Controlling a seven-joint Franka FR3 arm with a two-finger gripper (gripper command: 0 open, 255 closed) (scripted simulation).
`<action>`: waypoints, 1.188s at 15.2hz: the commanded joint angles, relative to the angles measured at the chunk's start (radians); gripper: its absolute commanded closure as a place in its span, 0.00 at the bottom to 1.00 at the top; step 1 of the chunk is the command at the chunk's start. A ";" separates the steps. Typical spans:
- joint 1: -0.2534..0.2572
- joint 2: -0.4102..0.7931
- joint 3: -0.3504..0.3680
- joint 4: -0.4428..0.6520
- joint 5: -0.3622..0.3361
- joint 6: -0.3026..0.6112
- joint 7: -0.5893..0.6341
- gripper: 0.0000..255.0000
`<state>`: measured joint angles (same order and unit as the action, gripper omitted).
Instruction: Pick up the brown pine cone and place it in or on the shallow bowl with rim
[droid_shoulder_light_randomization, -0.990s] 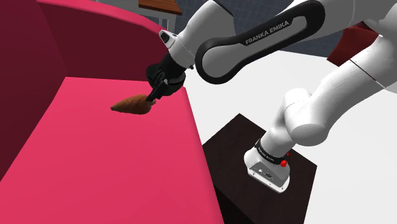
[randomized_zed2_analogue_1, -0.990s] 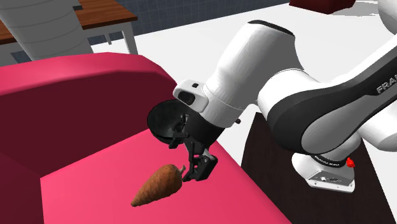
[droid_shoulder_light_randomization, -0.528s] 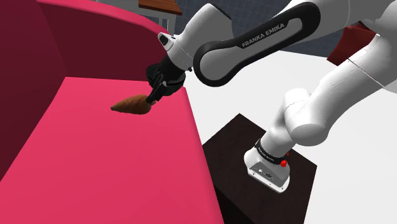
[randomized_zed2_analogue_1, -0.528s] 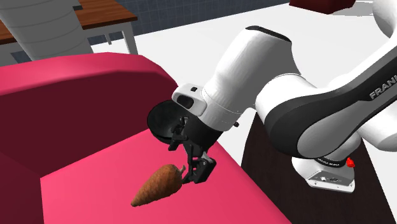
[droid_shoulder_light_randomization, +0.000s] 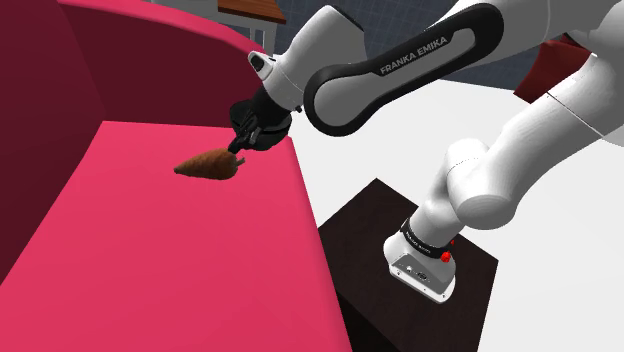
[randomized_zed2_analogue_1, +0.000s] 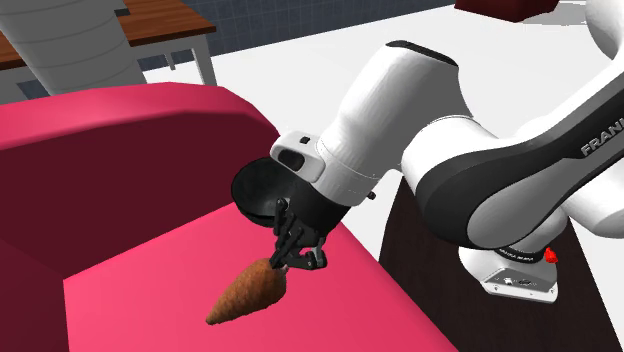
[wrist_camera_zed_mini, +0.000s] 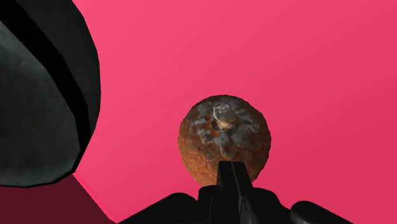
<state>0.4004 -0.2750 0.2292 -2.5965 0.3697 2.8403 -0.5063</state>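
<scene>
On the pink seat (droid_shoulder_light_randomization: 150, 250), shoulder view: showed the brown pine cone (droid_shoulder_light_randomization: 207, 166) lying flat, the gripper (droid_shoulder_light_randomization: 238, 155) at its 2 o'clock. Second exterior view: showed the fingers (randomized_zed2_analogue_1: 296, 255) closed together against the pine cone's broad end, and the dark bowl (randomized_zed2_analogue_1: 255, 190) at the pine cone's 12 o'clock. Wrist view: showed the fingers met at the pine cone's edge, with nothing seen between them.

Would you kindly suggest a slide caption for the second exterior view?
Franka's shut black gripper at the blunt end of a brown pine cone lying on a red cushion, dark bowl behind.
</scene>
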 joint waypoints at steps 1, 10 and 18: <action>0.000 0.000 0.000 0.000 0.000 0.000 0.000 1.00; -0.194 0.417 0.313 0.555 -0.793 -0.587 0.548 0.00; -0.149 0.521 0.266 0.590 -0.884 -0.579 0.597 0.00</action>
<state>0.2497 0.2359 0.4983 -2.0060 -0.5050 2.2537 0.0838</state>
